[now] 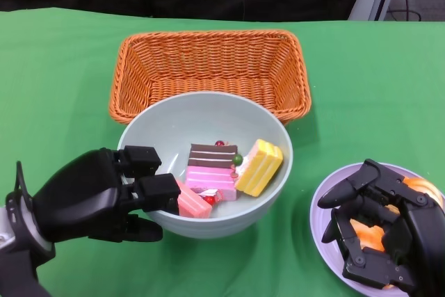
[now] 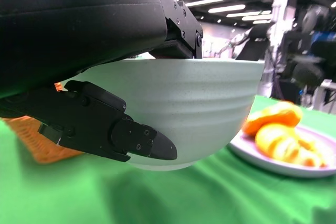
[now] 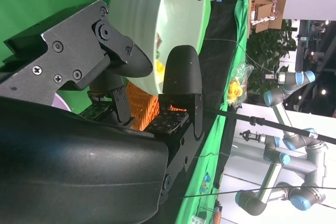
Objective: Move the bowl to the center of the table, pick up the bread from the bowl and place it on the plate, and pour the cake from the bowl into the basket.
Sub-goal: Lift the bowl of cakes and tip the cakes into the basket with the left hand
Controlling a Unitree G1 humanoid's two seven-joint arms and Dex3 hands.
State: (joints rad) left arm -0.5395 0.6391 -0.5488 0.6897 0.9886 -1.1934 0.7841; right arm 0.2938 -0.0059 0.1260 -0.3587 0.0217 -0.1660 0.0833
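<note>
The pale green bowl (image 1: 208, 119) is held a little above the green desk (image 1: 62, 81) just in front of the orange wicker basket (image 1: 208, 67), holding pink, brown-topped and yellow cake pieces (image 1: 212, 172), and the left hand (image 1: 97, 196) grips its near-left rim, fingers (image 1: 156, 189) hooked over the inside and another finger pressed against the outer wall. To the bowl's right lies the lilac plate (image 1: 323, 203) with the orange bread (image 2: 281, 129) on it. The right hand (image 1: 382, 231) hovers over that plate with its fingers nearly closed, holding nothing.
</note>
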